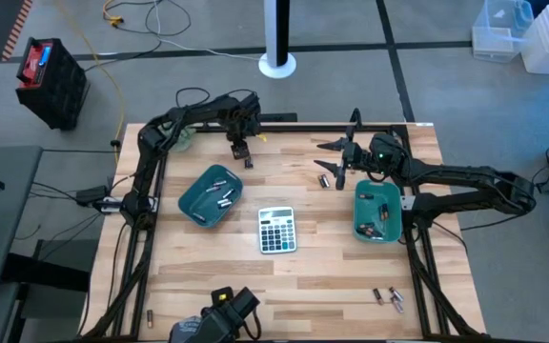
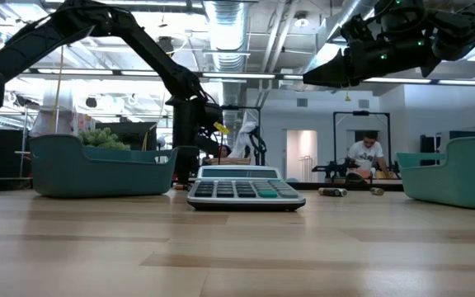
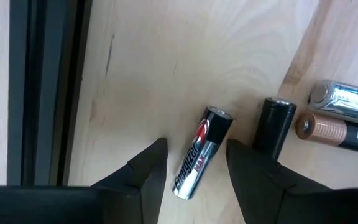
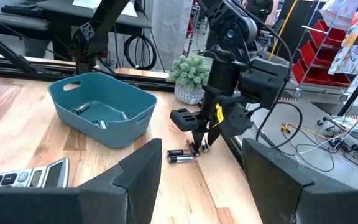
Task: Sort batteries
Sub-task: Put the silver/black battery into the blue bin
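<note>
Left pincer (image 3: 194,171): down at the far edge of the surface (image 1: 284,276), fingers spread, straddling a silver Energizer cell (image 3: 201,152) that lay flat on the wood; not clamped yet, gaps both sides.
Beside it: black cell (image 3: 273,121) lying just next to the right finger; further over, a silver AA cell (image 3: 350,99) & copper-top Duracell (image 3: 334,132) lying side by side, touching.
Right pincer (image 4: 197,165): hung above the surface near the right tray, fingers wide apart, gripping nothing.
Left tray (image 1: 210,195): teal, a few cells inside; seen from right wrist w/ cells on its floor.
Right tray (image 1: 377,214): teal, several cells in it too.
Loose cells: a couple near the right pincer (image 1: 324,180); small group at the near right corner (image 1: 389,298); one at the near left edge (image 1: 147,313).
Calculator (image 1: 276,230): grey, mid-surface, between trays.
Plant (image 4: 191,74): small potted green, far edge, behind left arm.
Background: person (image 2: 361,153) seated far back in the room.
</note>
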